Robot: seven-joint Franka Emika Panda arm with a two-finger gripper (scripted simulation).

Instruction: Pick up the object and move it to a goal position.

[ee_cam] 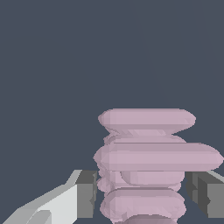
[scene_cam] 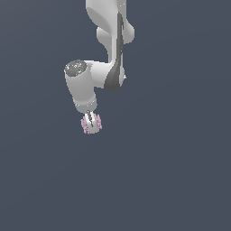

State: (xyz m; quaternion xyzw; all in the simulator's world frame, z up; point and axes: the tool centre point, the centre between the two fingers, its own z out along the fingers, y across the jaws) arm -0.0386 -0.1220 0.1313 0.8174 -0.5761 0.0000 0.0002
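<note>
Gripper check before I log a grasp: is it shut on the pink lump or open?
Open around it, apparently: in the wrist view the grey fingers flank the pale-pink lump closely; the gripper straddles it.

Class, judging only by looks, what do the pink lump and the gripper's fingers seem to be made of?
Pink lump: matte, soft-looking, perhaps rubber or plastic; its rounded stacked lobes carry no shine. Fingers: flat grey blocks, dull like hard plastic or painted metal. A render leaves both open.

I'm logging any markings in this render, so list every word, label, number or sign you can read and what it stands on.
None: no text shows in either view.
The white arm, the gripper and the pale-pink bumpy object between its fingers are all unmarked; the speckled cap on the arm carries only a mottled pattern.
</note>
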